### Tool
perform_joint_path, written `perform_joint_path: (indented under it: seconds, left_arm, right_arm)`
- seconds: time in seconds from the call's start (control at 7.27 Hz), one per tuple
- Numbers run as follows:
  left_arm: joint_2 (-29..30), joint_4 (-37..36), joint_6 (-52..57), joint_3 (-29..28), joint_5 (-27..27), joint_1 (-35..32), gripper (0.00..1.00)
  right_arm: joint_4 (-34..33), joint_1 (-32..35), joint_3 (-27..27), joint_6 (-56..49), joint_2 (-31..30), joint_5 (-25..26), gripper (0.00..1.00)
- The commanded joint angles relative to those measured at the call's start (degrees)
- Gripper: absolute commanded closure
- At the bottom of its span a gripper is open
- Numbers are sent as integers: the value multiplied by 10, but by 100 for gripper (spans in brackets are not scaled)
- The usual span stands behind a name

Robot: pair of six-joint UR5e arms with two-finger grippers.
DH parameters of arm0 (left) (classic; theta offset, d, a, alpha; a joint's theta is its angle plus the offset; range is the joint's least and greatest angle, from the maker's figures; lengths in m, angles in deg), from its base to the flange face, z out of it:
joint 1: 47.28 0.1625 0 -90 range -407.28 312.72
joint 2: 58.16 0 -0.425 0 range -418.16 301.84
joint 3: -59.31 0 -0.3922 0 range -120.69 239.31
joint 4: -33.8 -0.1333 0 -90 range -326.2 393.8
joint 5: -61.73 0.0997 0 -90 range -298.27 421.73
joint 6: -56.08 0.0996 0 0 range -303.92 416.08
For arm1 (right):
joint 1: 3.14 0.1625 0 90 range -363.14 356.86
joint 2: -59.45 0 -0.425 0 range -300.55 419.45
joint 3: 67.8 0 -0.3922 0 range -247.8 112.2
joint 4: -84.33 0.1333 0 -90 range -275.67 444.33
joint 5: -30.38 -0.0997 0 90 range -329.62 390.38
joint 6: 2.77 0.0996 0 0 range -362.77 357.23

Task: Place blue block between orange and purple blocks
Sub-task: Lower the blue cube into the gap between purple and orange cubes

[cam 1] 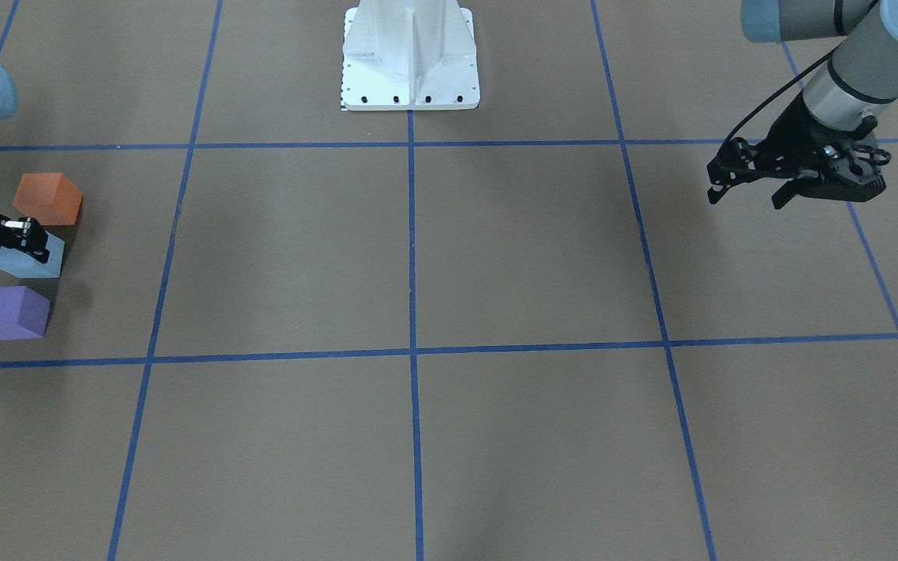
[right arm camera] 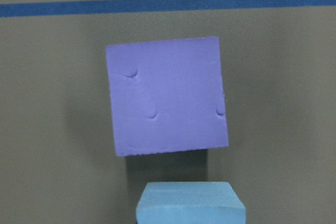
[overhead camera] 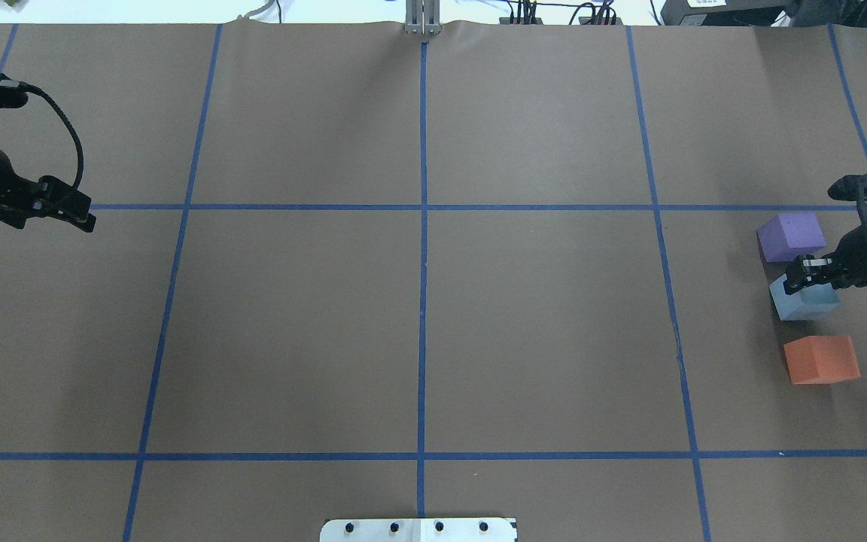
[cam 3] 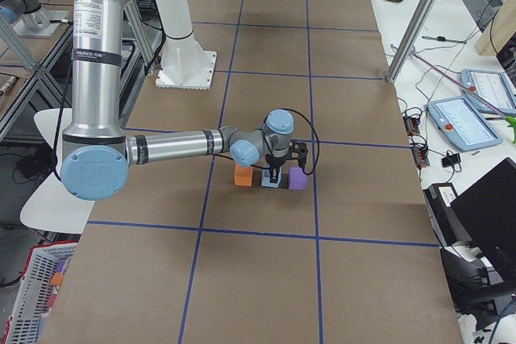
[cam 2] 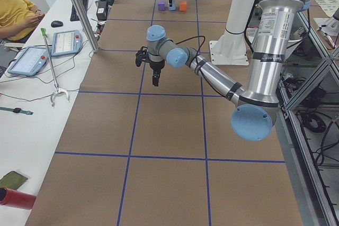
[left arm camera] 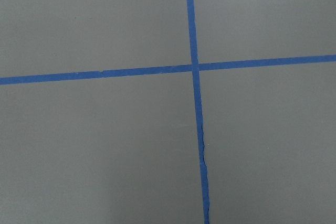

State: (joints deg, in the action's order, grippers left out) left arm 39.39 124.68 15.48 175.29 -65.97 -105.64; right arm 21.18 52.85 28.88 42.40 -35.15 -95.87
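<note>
The light blue block sits on the brown table between the purple block and the orange block, with small gaps on both sides. My right gripper reaches down onto the blue block and appears shut on it. The front-facing view shows the same row: orange, blue, purple, with the right gripper on the blue one. The right wrist view shows the purple block and the blue block's edge. My left gripper is open and empty, far off above the table.
The white robot base stands at the middle of the robot's side. Blue tape lines form a grid on the brown table. The left wrist view shows only a tape crossing. Operators' tablets lie beyond the table edge.
</note>
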Motion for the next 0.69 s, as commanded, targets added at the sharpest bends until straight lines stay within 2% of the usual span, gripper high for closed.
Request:
perform_joint_path:
  seconds: [0.0,0.55]
  left_arm:
    - [0,0,0,1,0,0,0]
    - [-3,-1,-30,21,0,0,0]
  right_arm:
    - [14,-4,-1,6,-7,-3,100]
    - [16,-3,1,12,-19,-4,100]
